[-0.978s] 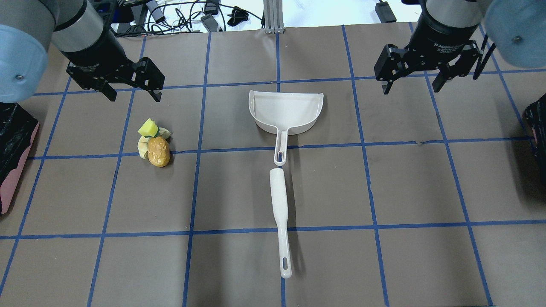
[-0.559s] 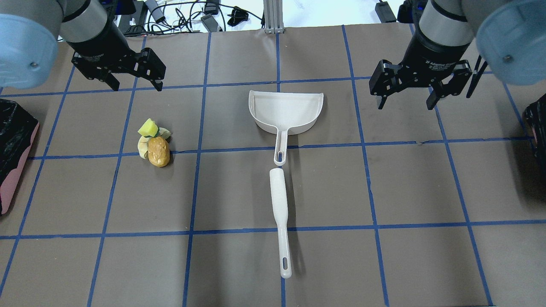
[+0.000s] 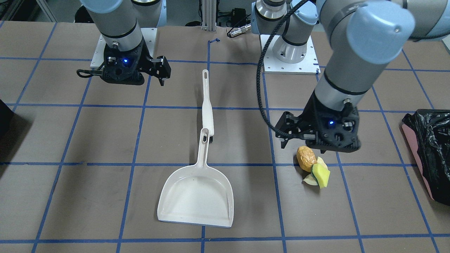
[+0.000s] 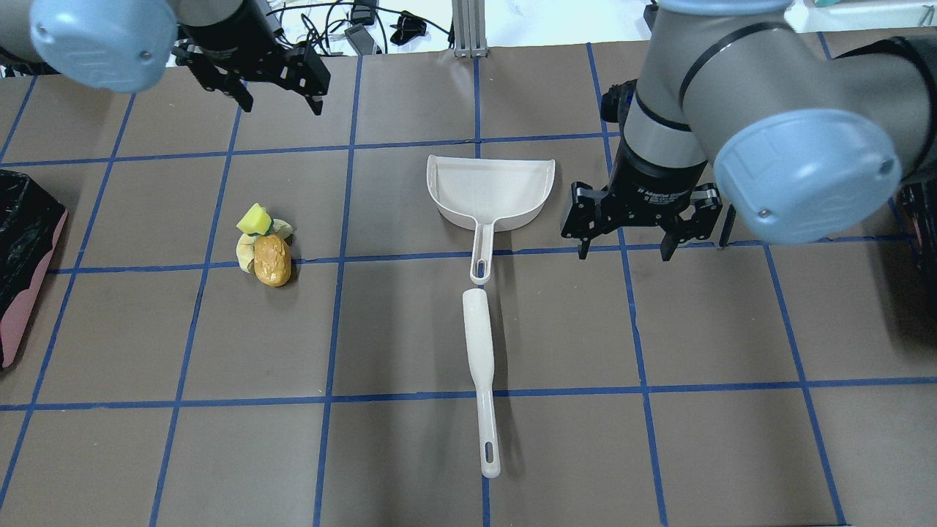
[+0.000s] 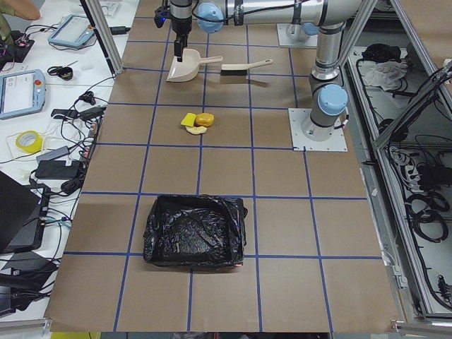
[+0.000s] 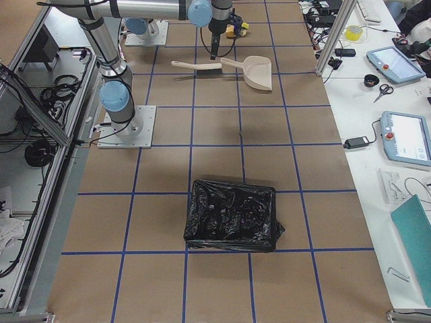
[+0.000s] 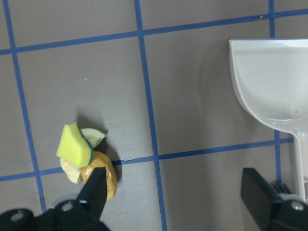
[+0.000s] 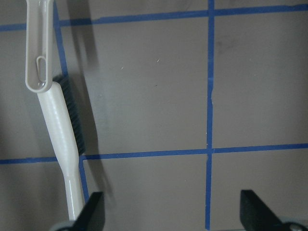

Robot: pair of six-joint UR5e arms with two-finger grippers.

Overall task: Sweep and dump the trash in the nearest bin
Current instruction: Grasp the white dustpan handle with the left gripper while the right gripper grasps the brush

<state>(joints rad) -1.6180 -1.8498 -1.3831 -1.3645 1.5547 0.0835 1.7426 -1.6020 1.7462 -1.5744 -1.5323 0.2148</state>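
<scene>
I am hovering my left gripper [image 4: 282, 108] high near the trash [image 4: 265, 252], right gripper [image 4: 624, 255] beside the dustpan [image 4: 492, 187]; both spread wide, gripping nothing. Trash is lying on the table, well apart from the bin [image 4: 25, 227].

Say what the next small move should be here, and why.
Probably slide the right gripper over the brush handle and lower it: its jaws are open and empty, off to one side of the brush, and the trash lies unswept, apart from the dustpan.
</scene>
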